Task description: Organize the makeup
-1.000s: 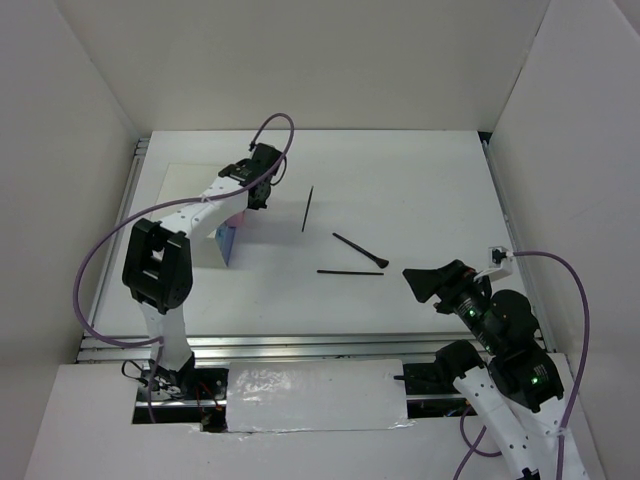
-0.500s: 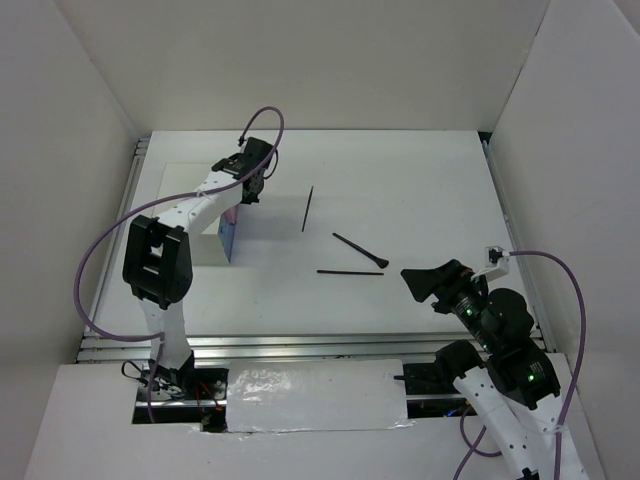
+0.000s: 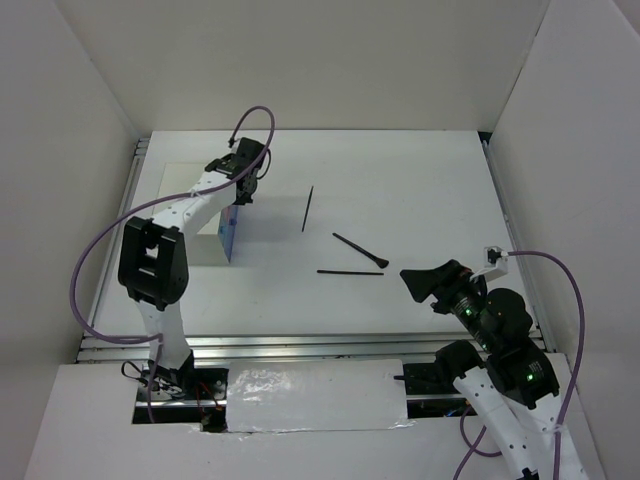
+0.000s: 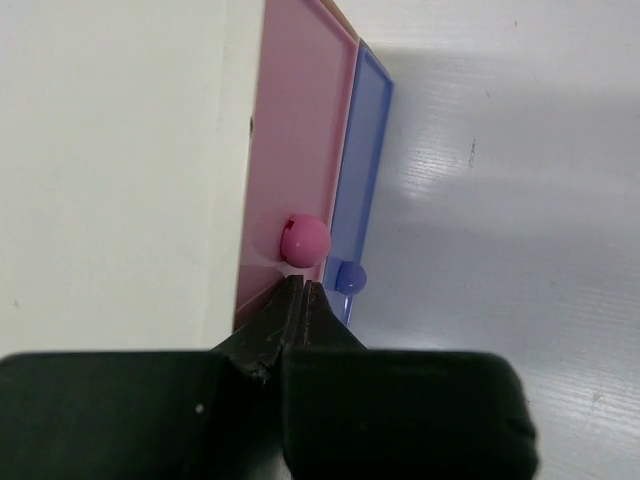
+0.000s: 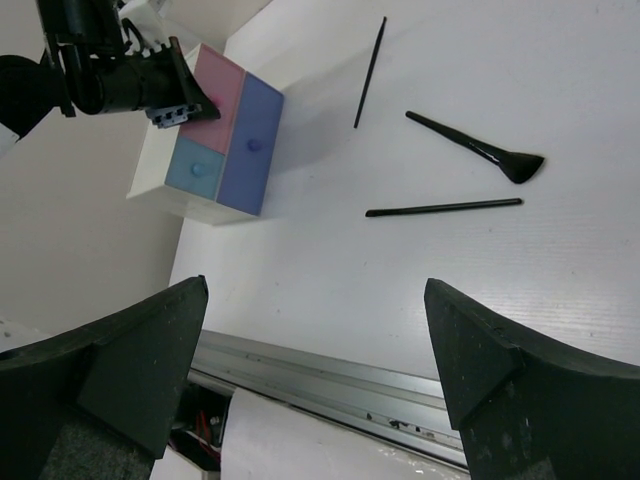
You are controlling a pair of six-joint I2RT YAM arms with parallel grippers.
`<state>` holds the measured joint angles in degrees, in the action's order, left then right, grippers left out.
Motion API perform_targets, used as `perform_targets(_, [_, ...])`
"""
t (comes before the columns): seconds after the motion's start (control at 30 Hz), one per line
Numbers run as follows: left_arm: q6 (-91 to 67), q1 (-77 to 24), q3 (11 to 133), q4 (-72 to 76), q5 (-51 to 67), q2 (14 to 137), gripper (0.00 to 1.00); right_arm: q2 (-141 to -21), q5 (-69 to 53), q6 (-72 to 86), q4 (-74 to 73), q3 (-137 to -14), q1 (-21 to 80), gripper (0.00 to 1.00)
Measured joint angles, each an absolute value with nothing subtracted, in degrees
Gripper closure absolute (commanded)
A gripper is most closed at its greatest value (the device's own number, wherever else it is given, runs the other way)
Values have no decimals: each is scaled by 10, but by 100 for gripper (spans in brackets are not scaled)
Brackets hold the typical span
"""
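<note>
Three slim black makeup pieces lie apart on the white tabletop point(image 3: 420, 190), right of the drawer box point(image 3: 228, 232): a thin pencil point(image 3: 308, 208), a brush point(image 3: 360, 250) with a flared tip, and a straight stick point(image 3: 350, 272). From above, the box's drawer fronts barely show; the right wrist view shows them pink and blue. The left wrist view shows the clenched left pincer point(image 4: 297, 295) just under the pink knob point(image 4: 305, 240); contact is unclear. The right pincer point(image 5: 315, 300) is spread wide, holding nothing.

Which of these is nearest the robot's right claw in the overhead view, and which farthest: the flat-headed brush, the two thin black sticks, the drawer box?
1. Flat-headed brush and crosswise thin stick, just left of the right gripper: too close to call.
2. Lengthwise thin stick, farther back and left.
3. Drawer box, far left.
</note>
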<state>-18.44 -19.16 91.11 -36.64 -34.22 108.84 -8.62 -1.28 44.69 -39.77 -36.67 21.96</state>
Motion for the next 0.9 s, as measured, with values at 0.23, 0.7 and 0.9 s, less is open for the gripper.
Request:
perform_targets(0.23, [-183,-190,911,-377,-307,1062,65,-81,-13,448,-398,-360,220,0])
perform_targets(0.7, [-200,-201,911,-380,-156,829,8,-259,-117,501,-96,-228,220,0])
perform_targets(0.9, [-212,-196,846,-385,-206,691,1,-609,-138,527,109,-299,292,0])
